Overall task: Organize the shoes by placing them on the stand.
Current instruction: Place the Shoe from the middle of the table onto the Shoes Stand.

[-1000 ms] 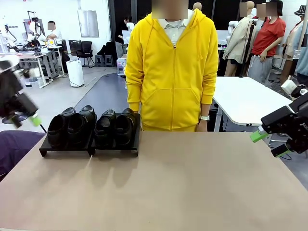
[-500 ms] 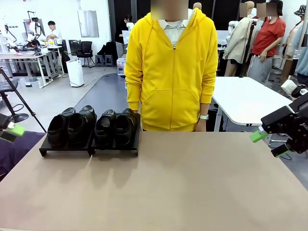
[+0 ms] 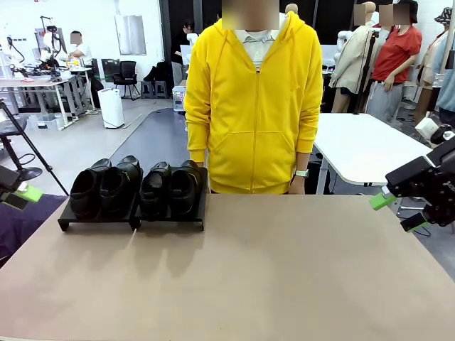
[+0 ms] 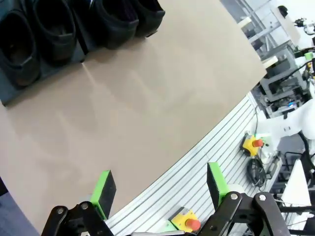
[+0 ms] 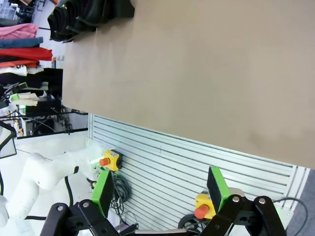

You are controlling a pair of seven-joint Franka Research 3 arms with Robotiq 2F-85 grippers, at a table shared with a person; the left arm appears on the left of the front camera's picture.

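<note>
Several black loafers stand toes forward on the stand (image 3: 96, 222) at the table's far left, one pair (image 3: 103, 187) on its left section and one pair (image 3: 170, 186) on its right. My left gripper (image 3: 21, 196) hangs open beyond the table's left edge, holding nothing. In the left wrist view its gripper (image 4: 160, 189) hovers over the table's near edge, with the shoes (image 4: 29, 34) at top left. My right gripper (image 3: 397, 212) stands open and empty off the table's right edge. In the right wrist view that gripper (image 5: 160, 189) is beside the table, the shoes (image 5: 88, 14) far off.
A person in a yellow hoodie (image 3: 254, 106) stands at the far edge, hands down. The brown table (image 3: 270, 270) is bare right of the stand. A purple cloth (image 3: 21, 217) lies at the left. Emergency-stop buttons (image 4: 252, 144) sit on the slatted base.
My left gripper has moved from beside the stand slightly out to the picture's left edge. The right arm, shoes and person have not moved.
</note>
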